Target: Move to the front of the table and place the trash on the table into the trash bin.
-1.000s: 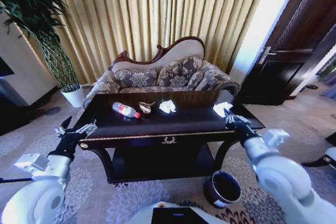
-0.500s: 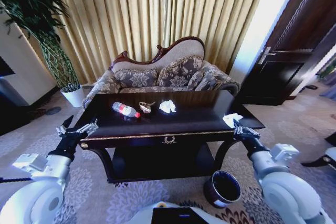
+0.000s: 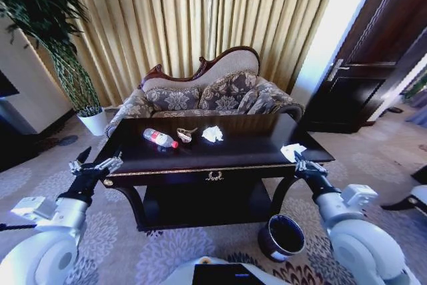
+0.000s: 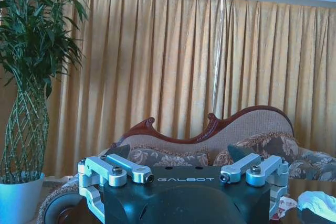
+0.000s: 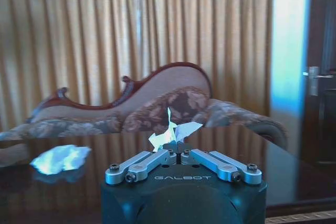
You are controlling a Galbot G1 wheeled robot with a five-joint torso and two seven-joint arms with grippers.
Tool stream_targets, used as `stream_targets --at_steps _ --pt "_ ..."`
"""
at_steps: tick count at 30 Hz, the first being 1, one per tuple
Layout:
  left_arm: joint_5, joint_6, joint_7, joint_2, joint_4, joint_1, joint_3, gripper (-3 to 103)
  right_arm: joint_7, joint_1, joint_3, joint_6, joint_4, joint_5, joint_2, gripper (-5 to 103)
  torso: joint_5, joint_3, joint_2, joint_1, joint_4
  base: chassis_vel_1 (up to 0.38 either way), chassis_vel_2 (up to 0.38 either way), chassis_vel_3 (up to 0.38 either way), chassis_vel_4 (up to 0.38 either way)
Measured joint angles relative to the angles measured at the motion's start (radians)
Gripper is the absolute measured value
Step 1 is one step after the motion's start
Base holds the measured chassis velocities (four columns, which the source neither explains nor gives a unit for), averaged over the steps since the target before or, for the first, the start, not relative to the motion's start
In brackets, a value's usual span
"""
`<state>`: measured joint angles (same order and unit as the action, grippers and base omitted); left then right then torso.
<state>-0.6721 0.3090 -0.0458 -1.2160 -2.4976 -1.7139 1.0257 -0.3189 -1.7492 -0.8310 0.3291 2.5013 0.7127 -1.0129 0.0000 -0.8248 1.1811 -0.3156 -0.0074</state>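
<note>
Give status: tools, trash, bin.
Right tool shut on tissue at table's right edge. Left tool open, idle. Bottle, wrapper on table. Trash bin below, unobstructed.

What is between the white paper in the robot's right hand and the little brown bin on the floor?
The table's edge. The right gripper is shut on a white tissue at the table's right front corner. The trash bin stands open on the carpet below, slightly nearer the robot, with the table's edge between them.
</note>
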Motion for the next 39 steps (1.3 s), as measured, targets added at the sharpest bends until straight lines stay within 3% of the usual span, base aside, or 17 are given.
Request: stream_targets --at_steps 5,23,32,39 --pt "-0.005 0.0 0.003 0.0 -0.002 -0.006 0.002 100 0.041 0.011 0.027 -0.017 0.0 -0.004 0.028 0 0.0 0.0 0.0 0.0 0.0001 0.072 -0.068 -0.048 0.068" --pt "-0.004 0.003 0.003 0.001 -0.003 -0.011 0.0 100 0.055 0.03 0.057 -0.024 -0.001 -0.006 0.054 0 0.0 0.0 0.0 0.0 0.0 0.075 -0.075 -0.083 0.071" --pt "-0.005 0.003 0.003 0.005 -0.003 -0.014 0.006 100 0.083 0.044 -0.03 -0.036 -0.024 0.053 0.151 0 0.0 0.0 0.0 0.0 0.0 0.07 -0.08 -0.078 0.087" --pt "-0.008 0.003 0.005 0.005 -0.002 -0.014 0.01 100 0.091 0.041 -0.046 -0.042 -0.038 0.067 0.166 0 0.0001 0.0 0.0 0.0 0.0 0.073 -0.077 -0.073 0.081"
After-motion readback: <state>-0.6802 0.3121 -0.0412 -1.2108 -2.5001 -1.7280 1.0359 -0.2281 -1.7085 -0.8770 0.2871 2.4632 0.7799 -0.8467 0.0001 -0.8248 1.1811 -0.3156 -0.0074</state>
